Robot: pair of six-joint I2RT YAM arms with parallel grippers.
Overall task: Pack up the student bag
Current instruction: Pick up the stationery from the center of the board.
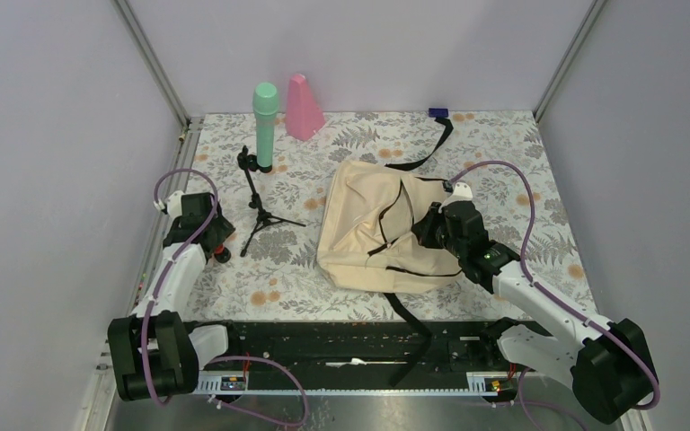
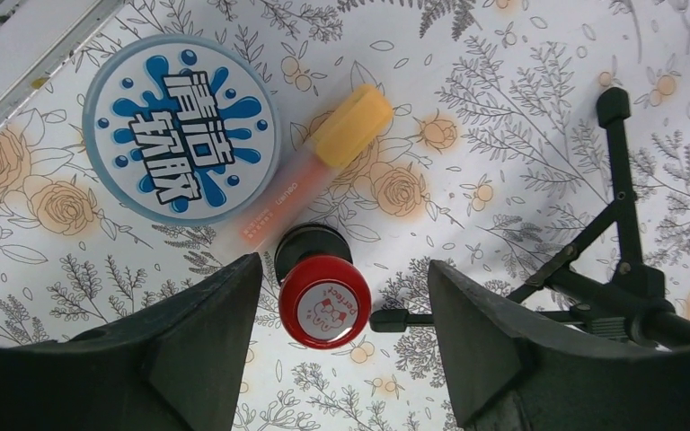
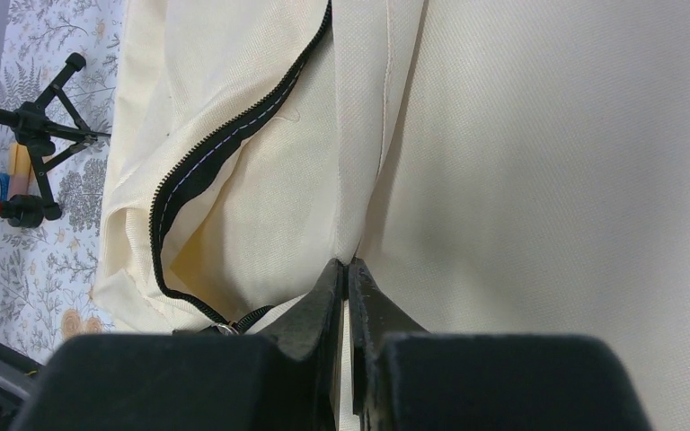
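I see one student bag lying flat, right of table centre; right gripper pinched together on a fold of its cream fabric; one green mic on one tripod; one pink cone by the back wall; one round blue-white tin; one orange marker just beside it; one red-capped stamp between the left gripper jaws, which stand apart, not clamped.

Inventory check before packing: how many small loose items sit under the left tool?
3: round blue-and-white tin at upper left; orange-capped marker pen beside it; red-topped black stamp below the open left tool, between its jaws. More may be hidden inside the cream fabric backpack.
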